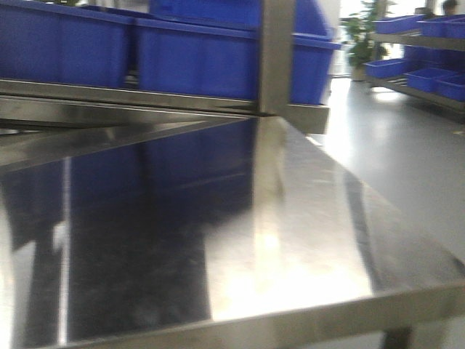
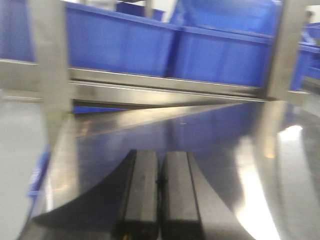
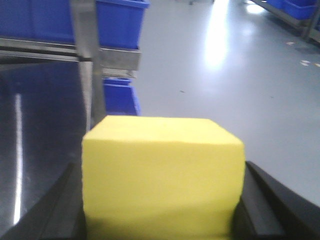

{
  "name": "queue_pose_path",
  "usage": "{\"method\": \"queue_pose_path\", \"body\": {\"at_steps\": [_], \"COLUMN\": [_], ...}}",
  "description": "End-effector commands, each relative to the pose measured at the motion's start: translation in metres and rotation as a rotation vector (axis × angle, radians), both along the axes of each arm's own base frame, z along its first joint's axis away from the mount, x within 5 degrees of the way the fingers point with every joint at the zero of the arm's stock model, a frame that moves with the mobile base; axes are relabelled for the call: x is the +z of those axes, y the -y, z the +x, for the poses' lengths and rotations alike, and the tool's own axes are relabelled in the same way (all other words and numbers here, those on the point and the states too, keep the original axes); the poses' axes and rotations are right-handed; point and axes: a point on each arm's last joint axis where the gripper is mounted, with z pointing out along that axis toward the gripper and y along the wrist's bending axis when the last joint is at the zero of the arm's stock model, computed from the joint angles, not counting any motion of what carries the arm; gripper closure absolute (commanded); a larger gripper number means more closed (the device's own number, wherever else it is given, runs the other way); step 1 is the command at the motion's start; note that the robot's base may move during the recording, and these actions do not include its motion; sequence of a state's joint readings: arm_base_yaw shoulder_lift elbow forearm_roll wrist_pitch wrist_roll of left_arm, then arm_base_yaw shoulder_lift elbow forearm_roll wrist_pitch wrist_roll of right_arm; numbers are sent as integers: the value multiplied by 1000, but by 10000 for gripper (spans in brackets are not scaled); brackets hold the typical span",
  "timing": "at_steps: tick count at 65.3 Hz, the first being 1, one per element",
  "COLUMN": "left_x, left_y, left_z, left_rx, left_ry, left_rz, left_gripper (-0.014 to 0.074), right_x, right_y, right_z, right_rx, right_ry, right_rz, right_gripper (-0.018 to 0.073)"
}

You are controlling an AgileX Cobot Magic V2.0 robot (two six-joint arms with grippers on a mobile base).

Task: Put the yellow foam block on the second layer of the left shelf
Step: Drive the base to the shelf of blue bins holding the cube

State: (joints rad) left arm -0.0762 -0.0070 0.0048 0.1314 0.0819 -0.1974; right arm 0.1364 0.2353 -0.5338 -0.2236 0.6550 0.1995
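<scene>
The yellow foam block [image 3: 162,172] fills the lower middle of the right wrist view, gripped between the black fingers [image 3: 260,200] of my right gripper [image 3: 162,210], which is shut on it at the right edge of the steel shelf surface [image 3: 35,150]. My left gripper [image 2: 160,187] is shut and empty, its two black pads [image 2: 142,185] pressed together low over the shiny steel shelf surface [image 2: 225,150]. Neither gripper nor the block shows in the front view, which sees only the shelf surface [image 1: 290,233].
Blue plastic bins [image 1: 189,54] stand on the shelf level behind, past a steel rail [image 1: 145,98] and upright post [image 1: 276,58]. More posts [image 2: 50,70] frame the left wrist view. Grey floor [image 3: 225,75] lies to the right, with another shelf of blue bins [image 1: 429,73] far off.
</scene>
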Motion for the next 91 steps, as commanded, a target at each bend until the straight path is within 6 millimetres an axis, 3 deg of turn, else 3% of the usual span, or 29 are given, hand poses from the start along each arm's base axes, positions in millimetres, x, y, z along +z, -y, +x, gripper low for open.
{"method": "queue_pose_path", "body": {"at_steps": [1,91], "left_x": [-2,-2], "left_y": [1,1], "left_z": [1,1], "left_rx": [-16,-16], "left_ry": [47,47], "left_rz": [-10,-10], "left_gripper": [460,460], "right_x": [14,14], "right_y": [0,0], "right_z": [2,2], "right_rx": [4,3], "right_ry": [94,92], "right_rz": [-26,-26], "right_gripper": [251,251]}}
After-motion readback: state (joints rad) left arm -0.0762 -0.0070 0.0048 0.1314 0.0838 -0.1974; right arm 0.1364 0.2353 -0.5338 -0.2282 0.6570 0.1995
